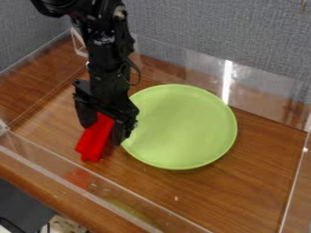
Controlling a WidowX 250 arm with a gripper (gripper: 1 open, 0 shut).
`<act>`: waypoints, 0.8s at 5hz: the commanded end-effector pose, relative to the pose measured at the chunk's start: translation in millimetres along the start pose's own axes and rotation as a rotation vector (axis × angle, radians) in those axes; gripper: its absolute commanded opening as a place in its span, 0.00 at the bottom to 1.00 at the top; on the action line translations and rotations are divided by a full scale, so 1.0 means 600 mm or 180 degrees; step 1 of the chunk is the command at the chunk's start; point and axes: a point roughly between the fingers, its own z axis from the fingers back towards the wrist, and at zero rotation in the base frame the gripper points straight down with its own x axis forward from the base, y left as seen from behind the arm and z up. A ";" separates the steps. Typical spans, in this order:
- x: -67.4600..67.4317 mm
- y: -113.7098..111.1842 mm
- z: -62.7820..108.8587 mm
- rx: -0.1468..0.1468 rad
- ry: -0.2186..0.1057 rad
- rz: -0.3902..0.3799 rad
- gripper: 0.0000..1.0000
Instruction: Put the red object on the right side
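The red object (93,143) is a bright red bar lying on the wooden table, just left of the lime-green plate (183,126). My black gripper (104,122) points straight down over the bar's far end, and its open fingers stand on either side of it. The far tip of the bar is hidden under the gripper. Whether the pads touch the bar, I cannot tell.
Clear plastic walls (183,205) box in the wooden table (43,96) on all sides. A grey panel stands behind at the left. The plate fills the middle, with bare wood to its right (267,155) and at the far left.
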 end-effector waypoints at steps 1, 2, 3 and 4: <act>0.008 0.001 0.014 0.0056 -0.0120 0.0169 1.00; 0.001 -0.001 0.014 0.0074 -0.0115 0.0388 1.00; 0.005 -0.015 0.008 0.0084 -0.0151 0.0354 1.00; 0.007 -0.027 0.001 0.0088 -0.0163 0.0335 0.00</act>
